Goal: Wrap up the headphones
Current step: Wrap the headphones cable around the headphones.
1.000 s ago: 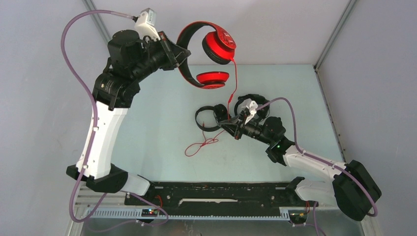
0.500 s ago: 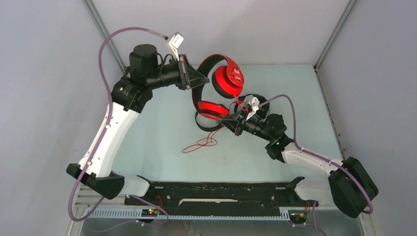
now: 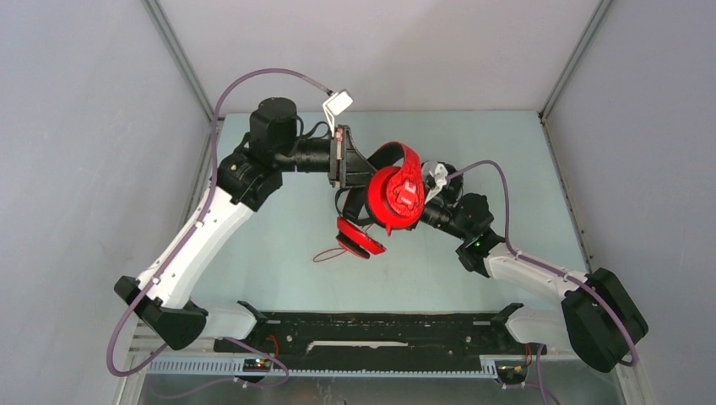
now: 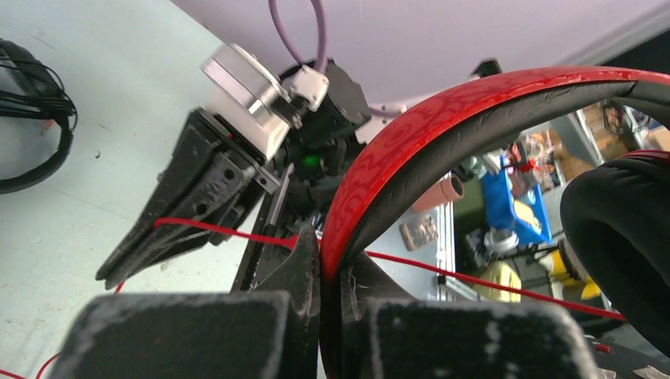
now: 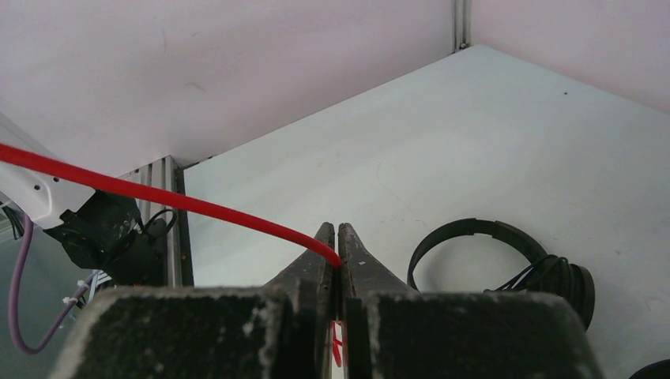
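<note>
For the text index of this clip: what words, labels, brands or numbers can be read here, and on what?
No text can be read.
Red headphones: pale mark on the ear cup, too small to read.
Headband: embossed swirls, no letters.
Red cable: no print shows.
Clutter behind, left wrist view: too blurred.

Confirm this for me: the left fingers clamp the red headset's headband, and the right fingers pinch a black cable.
Not quite. The right fingers pinch the red cable, not a black one; the right wrist view shows it. The left fingers do clamp the red headset's headband.
</note>
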`<action>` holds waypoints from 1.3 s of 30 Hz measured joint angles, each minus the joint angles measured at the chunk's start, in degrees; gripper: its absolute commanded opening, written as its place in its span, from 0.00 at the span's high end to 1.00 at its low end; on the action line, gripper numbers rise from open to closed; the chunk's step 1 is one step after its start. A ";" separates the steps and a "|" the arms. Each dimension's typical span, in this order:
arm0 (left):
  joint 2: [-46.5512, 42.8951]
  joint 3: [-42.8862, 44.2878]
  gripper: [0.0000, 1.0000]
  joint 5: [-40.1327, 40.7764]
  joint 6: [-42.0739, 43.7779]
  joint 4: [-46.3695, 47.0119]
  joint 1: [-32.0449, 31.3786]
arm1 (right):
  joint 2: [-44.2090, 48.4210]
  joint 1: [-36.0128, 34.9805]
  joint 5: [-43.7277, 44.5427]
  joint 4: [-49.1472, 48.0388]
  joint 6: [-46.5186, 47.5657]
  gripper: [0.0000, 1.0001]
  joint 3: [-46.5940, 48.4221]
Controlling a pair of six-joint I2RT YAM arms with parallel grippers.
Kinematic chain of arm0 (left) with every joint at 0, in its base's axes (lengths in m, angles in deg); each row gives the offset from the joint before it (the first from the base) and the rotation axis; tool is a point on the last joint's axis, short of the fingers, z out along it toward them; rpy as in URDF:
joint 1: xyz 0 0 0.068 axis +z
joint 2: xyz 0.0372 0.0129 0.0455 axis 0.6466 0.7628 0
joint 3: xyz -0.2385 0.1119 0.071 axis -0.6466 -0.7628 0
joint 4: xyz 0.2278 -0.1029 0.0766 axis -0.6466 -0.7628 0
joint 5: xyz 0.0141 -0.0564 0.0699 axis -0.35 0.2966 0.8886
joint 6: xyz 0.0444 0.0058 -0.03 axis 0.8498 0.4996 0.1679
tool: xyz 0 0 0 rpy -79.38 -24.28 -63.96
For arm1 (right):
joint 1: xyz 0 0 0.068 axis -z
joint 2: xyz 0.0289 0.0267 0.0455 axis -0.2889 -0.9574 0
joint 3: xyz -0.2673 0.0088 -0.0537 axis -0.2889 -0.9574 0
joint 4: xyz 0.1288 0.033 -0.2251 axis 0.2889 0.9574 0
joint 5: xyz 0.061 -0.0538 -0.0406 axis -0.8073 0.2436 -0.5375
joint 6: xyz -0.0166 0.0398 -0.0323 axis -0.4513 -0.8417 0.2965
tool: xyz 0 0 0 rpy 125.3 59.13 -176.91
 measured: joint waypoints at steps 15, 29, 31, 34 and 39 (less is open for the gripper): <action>-0.50 0.11 1.00 15.50 26.29 -27.54 -4.33 | 4.28 11.52 -3.15 4.09 -3.10 1.00 1.55; 0.44 0.11 1.00 47.82 37.88 -36.81 -9.11 | 9.20 15.37 -7.91 28.89 -1.40 1.00 15.23; 0.98 0.11 1.00 51.21 37.92 -36.87 -9.35 | 9.35 15.30 -8.72 32.15 -1.38 1.00 16.85; 2.32 0.70 1.00 57.27 37.81 -37.18 -9.60 | 9.42 14.78 -9.77 37.27 -1.75 1.00 19.47; 4.63 2.95 1.00 65.85 36.65 -37.55 -9.68 | 8.87 13.86 -12.63 44.28 -4.81 1.00 23.85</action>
